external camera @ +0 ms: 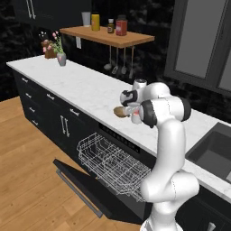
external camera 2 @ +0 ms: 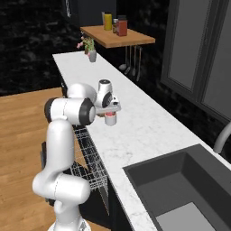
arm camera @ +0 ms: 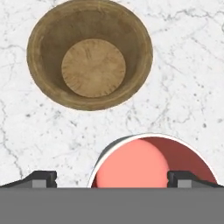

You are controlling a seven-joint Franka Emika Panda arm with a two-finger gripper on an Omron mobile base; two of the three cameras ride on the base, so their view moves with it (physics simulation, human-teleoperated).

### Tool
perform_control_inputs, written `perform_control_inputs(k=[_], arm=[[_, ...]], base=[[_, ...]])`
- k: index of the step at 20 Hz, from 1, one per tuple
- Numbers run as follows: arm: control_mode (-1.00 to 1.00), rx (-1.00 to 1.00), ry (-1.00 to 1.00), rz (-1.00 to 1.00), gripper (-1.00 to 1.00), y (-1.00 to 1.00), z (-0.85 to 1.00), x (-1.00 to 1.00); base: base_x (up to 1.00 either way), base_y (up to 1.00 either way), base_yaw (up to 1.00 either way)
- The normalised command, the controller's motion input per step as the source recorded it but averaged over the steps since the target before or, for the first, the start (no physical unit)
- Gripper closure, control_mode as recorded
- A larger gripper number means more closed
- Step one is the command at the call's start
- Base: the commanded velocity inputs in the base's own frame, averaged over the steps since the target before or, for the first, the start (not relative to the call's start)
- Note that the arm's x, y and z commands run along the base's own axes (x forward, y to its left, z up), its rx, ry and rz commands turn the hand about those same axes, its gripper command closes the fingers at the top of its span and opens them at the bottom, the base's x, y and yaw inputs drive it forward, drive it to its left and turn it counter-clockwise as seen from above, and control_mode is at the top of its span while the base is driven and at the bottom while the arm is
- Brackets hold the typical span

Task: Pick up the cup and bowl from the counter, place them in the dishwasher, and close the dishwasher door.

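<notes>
1. Nearest in the base views, the dishwasher door (external camera: 80, 186) hung folded down and open, with its grey bar handle along the outer edge.
2. Just beyond it, the white wire rack (external camera: 113, 164) stood pulled out of the dishwasher (external camera: 122, 144), over the door.
3. Above these, the pincer (arm camera: 111, 178) hung over the front part of the tabletop (external camera: 81, 88), pointing straight down, its two dark tips spread wide and pinching nothing.
4. Directly under it stood the cup (arm camera: 153, 162), upright on the marble, its red inside facing up. In the hand view one tip sat over the inside of the cup and the other outside it; whether they touched the cup I could not tell.
5. Just beside the cup, apart from it, the bowl (arm camera: 89, 54) rested upright on the tabletop.
6. Farther along the tabletop stood a grey vase (external camera: 61, 58) with flowers.
7. Farthest back, a wooden wall shelf (external camera: 106, 36) carried several jars.
</notes>
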Motion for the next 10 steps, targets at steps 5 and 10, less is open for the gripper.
perform_control_inputs(k=[5, 10], arm=[[-1.00, 0.00, 0.06, 0.00, -1.00, 0.00, -0.31, 0.01], [-1.00, 0.00, 0.05, 0.00, 1.00, 0.00, -0.26, 0.00]], base=[[0.00, 0.00, 0.00], [0.00, 0.00, 0.00]])
